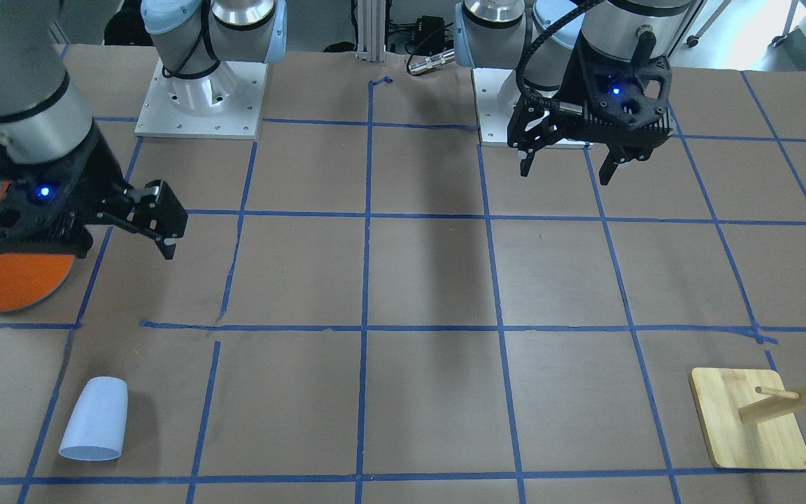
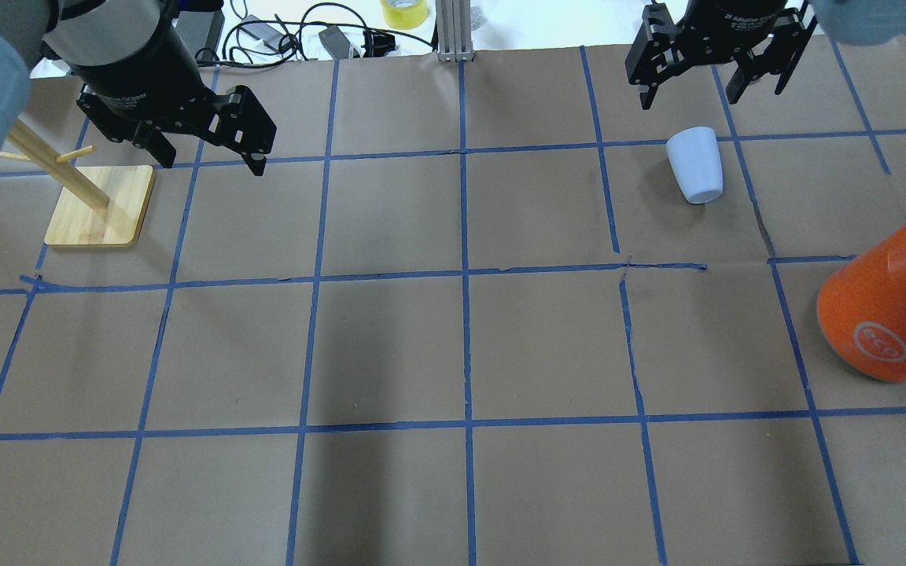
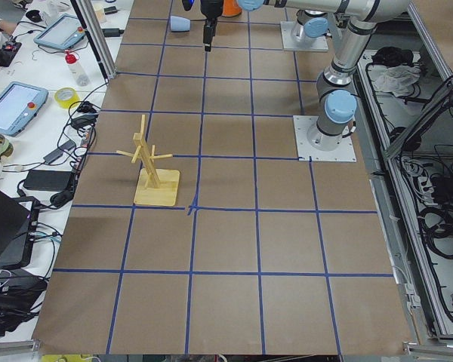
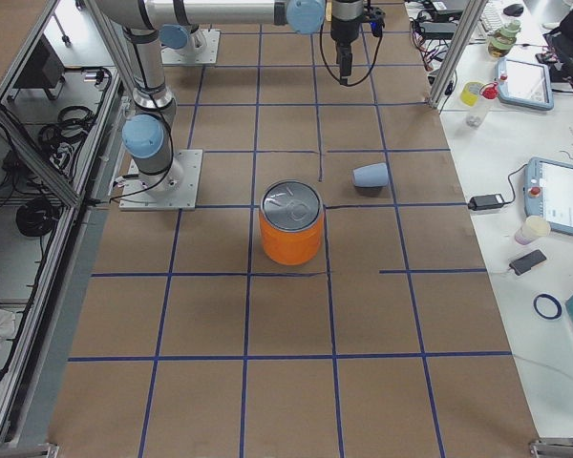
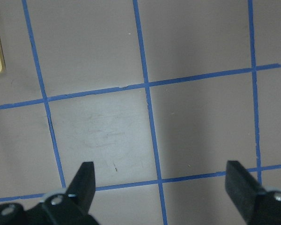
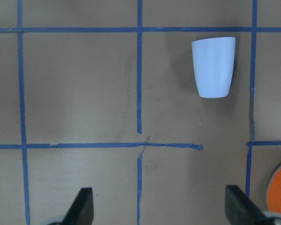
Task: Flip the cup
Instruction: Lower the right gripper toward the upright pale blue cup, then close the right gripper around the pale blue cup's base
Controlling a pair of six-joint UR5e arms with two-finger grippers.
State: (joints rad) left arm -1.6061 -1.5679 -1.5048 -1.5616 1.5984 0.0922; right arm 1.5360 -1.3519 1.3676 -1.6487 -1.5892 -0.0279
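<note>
The cup [image 2: 695,165] is a small pale blue tapered tumbler. It lies on its side on the brown paper, wide end away from the robot. It also shows in the front view [image 1: 95,420] and in the right wrist view [image 6: 214,67]. My right gripper [image 2: 708,94] hangs open and empty above the table, apart from the cup; in the front view [image 1: 165,231] it sits above the orange can. My left gripper [image 2: 209,161] is open and empty beside the wooden stand, far from the cup. Both wrist views show wide-apart fingers, left [image 5: 161,187] and right [image 6: 159,206].
A large orange can [image 2: 878,314] with a silver top stands on the robot's right side, closer to the robot than the cup. A wooden peg stand [image 2: 103,212] on a square base is on the left side. Blue tape lines grid the paper.
</note>
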